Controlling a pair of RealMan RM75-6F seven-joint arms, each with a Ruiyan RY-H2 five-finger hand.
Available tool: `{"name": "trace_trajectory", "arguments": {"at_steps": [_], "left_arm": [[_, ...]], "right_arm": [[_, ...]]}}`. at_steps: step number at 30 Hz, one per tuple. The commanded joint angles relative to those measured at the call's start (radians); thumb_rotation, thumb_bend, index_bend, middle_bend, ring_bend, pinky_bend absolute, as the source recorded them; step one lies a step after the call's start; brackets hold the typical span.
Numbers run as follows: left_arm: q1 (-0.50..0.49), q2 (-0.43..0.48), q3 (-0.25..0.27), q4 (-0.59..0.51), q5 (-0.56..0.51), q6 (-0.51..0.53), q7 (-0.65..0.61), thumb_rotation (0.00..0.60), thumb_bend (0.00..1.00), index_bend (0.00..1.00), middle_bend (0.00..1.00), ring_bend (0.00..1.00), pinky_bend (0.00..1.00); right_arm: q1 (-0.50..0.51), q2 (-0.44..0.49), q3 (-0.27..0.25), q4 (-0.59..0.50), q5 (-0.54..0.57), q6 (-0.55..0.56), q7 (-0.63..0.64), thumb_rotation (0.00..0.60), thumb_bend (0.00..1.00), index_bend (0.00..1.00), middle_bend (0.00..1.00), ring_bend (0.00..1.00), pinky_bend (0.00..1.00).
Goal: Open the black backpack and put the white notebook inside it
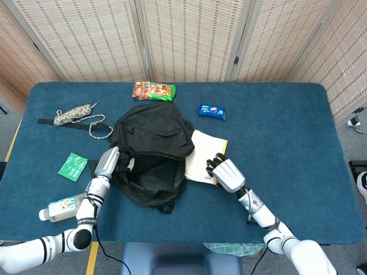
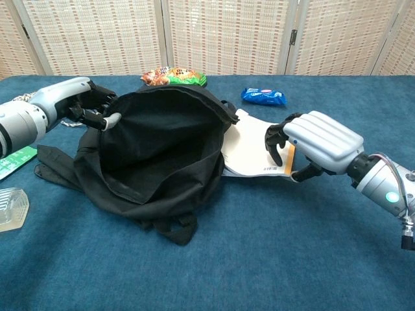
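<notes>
Your soft black fabric backpack [image 2: 159, 162] lies slumped in the middle of the blue felt-covered bench [image 1: 287, 143], its mouth gaping toward you and showing a dark, crumpled lining. Your left robot hand [image 2: 78, 103] pinches the backpack's rim at its left edge and holds the opening up. The thin white notebook with a yellow edge [image 2: 256, 152] lies flat just right of the backpack, its left side tucked against the bag's opening. Your right robot hand [image 2: 311, 144], ribbed grey shell with dark fingers, grips the notebook's right edge, fingers curled over the top and the thumb beneath. How firmly the thumb clamps is hard to make out, since the palm hides it.

Behind the backpack sit a crinkly orange-and-green snack packet [image 1: 153, 90] and, to its right, a small glossy blue packet [image 1: 211, 111]. Left of the backpack lie a coiled grey rope [image 1: 80, 117], a flat green sachet [image 1: 73, 166] and a clear plastic bottle [image 1: 63, 207], which the chest view cuts off at its edge.
</notes>
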Motion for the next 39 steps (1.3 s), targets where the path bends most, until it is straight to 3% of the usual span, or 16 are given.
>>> {"name": "trace_trajectory", "arguments": {"at_steps": [1,12,21,29,39], "left_arm": [[0.001,0.004,-0.001,-0.003,0.004,0.004,-0.001,0.600,0.72,0.70,0.42,0.38,0.05],[-0.019,0.017,-0.011,-0.031,0.022,0.019,0.035,0.600,0.72,0.69,0.42,0.39,0.05],[-0.071,0.034,-0.039,-0.064,-0.005,0.020,0.123,0.600,0.72,0.69,0.42,0.39,0.05],[-0.112,0.051,-0.081,-0.084,-0.085,0.012,0.163,0.600,0.72,0.69,0.42,0.39,0.05],[-0.119,0.082,-0.094,-0.107,-0.118,0.023,0.158,0.600,0.72,0.69,0.42,0.39,0.05]], "right_arm": [[-0.013,0.013,-0.005,0.006,-0.007,0.054,0.023,0.600,0.57,0.75,0.45,0.46,0.31],[-0.092,0.159,-0.046,-0.100,-0.069,0.320,0.015,0.600,0.62,0.77,0.47,0.49,0.35],[-0.089,0.345,-0.077,-0.405,-0.199,0.509,-0.106,0.600,0.63,0.77,0.48,0.49,0.36],[-0.050,0.423,-0.107,-0.664,-0.323,0.494,-0.184,0.600,0.63,0.77,0.48,0.49,0.37],[-0.005,0.396,-0.090,-0.785,-0.409,0.433,-0.210,0.600,0.63,0.77,0.48,0.49,0.38]]}}
